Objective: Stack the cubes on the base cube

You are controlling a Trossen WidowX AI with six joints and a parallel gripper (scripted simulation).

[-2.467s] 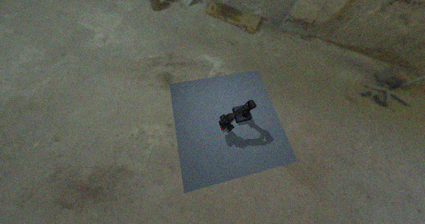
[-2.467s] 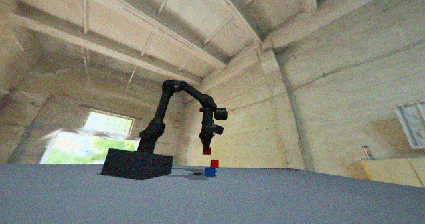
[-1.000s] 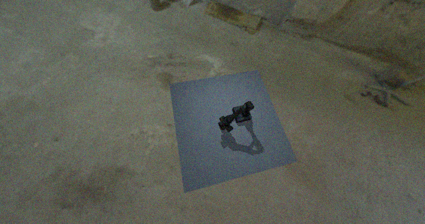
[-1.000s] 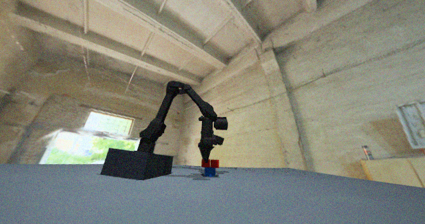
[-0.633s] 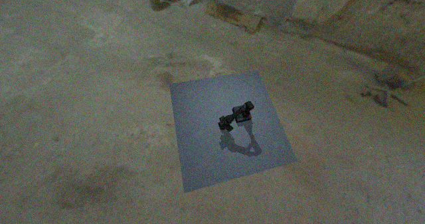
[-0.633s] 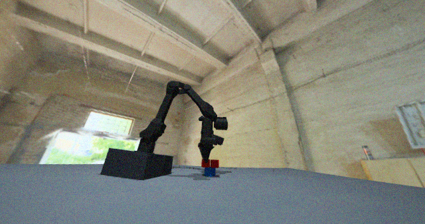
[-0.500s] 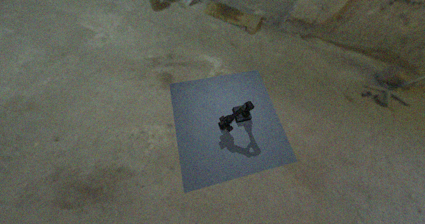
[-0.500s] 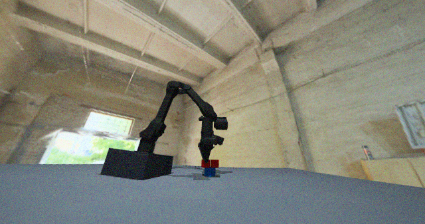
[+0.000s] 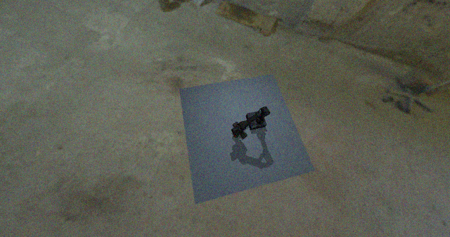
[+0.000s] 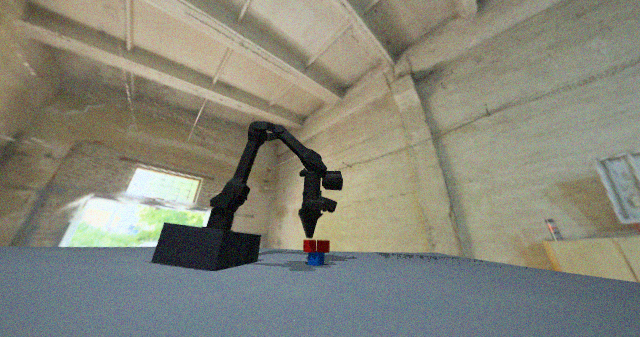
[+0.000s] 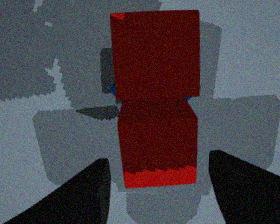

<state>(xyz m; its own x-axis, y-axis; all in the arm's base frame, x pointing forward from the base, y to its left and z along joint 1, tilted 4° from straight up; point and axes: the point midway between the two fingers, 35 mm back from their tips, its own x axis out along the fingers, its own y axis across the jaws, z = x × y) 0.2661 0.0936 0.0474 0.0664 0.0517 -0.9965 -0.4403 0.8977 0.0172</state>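
Matte black pedestal anchors the jointed arm at left. Its gripper hangs just above two red cubes, jaws parted with nothing between them. Both sharp-edged cubes sit level, side by side atop the smaller-looking blue base cube. A smooth grey-blue mat lies under everything, on stained concrete floor; rough pale walls rise at right.
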